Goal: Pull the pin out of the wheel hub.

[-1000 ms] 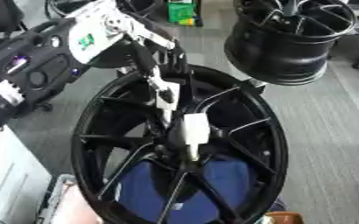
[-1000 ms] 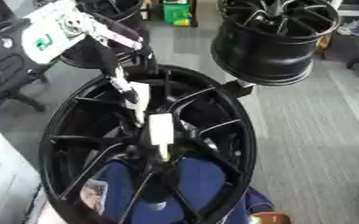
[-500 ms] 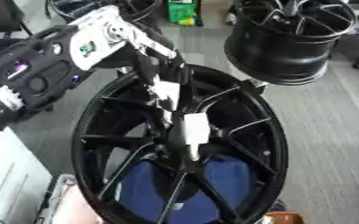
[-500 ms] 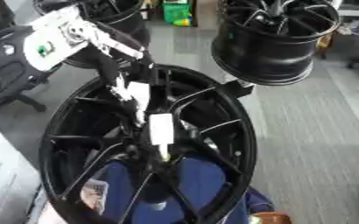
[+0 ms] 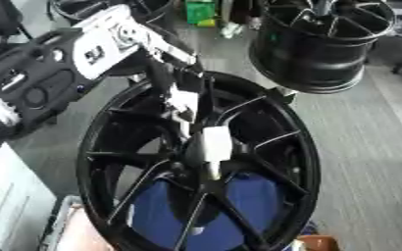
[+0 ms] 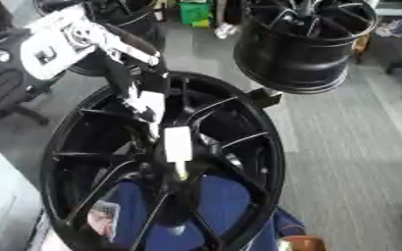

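- A large black wheel hub [image 5: 110, 147] lies flat and fills the middle and lower frame, its spokes meeting at the centre.
- A second black wheel [image 5: 320, 44] sits at the upper right, its rim close to the hub's top edge; a third shows at the top left.
- Grey floor [image 5: 367, 147] lies open along the right side.
- Blue cloth [image 5: 238, 206] shows through the lower spokes.
- The left hand [image 5: 183, 98] reaches in from the upper left, over the upper spokes; whether its fingers are curled cannot be told.
- The white pin [image 5: 214, 147] sits at the hub's centre, just below the hand.
- No writing is readable.
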Robot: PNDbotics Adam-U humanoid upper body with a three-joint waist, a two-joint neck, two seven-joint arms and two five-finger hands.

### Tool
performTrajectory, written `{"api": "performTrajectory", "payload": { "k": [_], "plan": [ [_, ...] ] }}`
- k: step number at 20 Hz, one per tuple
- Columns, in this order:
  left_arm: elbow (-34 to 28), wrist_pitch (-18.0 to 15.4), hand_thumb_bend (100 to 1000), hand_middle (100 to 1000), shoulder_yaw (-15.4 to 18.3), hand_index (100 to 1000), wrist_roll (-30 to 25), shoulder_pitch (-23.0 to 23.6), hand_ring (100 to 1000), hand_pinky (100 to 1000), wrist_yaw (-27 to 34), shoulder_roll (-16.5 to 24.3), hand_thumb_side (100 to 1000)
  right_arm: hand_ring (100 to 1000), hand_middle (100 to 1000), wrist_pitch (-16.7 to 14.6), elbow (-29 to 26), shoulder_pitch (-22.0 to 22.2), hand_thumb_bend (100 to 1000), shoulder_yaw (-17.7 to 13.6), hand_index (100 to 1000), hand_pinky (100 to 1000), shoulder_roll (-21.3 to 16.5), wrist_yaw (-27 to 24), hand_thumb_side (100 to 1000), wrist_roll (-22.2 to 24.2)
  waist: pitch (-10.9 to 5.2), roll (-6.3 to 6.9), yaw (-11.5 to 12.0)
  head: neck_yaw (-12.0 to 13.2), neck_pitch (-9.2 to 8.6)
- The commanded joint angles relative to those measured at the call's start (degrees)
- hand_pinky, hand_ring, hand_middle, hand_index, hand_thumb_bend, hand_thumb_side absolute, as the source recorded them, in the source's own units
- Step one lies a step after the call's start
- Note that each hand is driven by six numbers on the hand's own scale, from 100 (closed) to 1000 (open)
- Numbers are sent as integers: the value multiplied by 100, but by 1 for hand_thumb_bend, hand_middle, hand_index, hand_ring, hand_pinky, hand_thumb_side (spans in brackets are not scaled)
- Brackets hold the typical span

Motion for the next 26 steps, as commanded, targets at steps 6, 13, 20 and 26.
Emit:
{"api": "performTrajectory", "payload": {
  "k": [6, 13, 20, 26],
  "plan": [
    [-183, 126, 285, 546, 52, 689, 3, -37, 618, 650, -89, 173, 293, 755, 734, -9, -34, -59, 100, -114, 854, 883, -101, -16, 100, -71, -61, -11, -5, 35, 31],
    [-239, 3, 483, 680, -38, 835, 3, 0, 725, 711, -208, 199, 488, 754, 733, -11, -34, -47, 100, -111, 854, 883, -84, -31, 100, -93, -53, -14, -14, 63, 31],
    [-172, -271, 550, 748, 22, 873, 3, -12, 784, 751, -753, 269, 416, 753, 732, -4, -34, -8, 100, -106, 854, 884, -86, -43, 100, -108, -56, -14, -2, 90, 31],
    [103, -554, 510, 726, 233, 857, 3, 18, 772, 742, -1239, 211, 368, 752, 732, 13, -34, 18, 100, -92, 853, 884, -65, -64, 100, -126, -52, -21, 8, 116, 31]
  ]
}}
